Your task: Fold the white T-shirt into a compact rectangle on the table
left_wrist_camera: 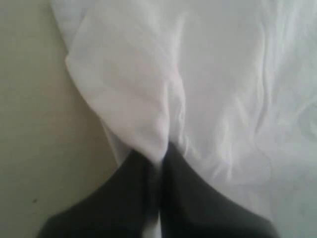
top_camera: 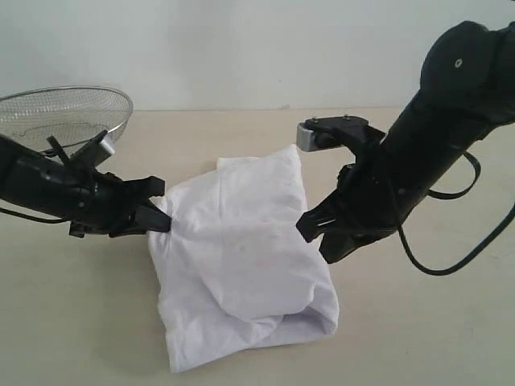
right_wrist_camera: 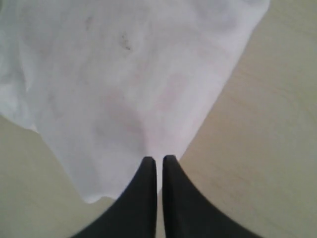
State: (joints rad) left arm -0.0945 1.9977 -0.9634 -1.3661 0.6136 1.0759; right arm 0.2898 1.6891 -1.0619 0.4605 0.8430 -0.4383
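The left gripper [top_camera: 164,219] is clamped on a pinch of cloth at the left edge of the white T-shirt [top_camera: 241,257]. The right gripper [top_camera: 312,230], jaws together, hovers empty above the opposite edge. The shirt lies near the middle of the table [top_camera: 80,330], a lumpy, half-folded oblong of soft creased cotton with faint pink showing through. I judge a fold is in hand, and next the left arm alone must lay the cloth over flat. A round wire-mesh basket [top_camera: 64,112] sits toward the far left corner.
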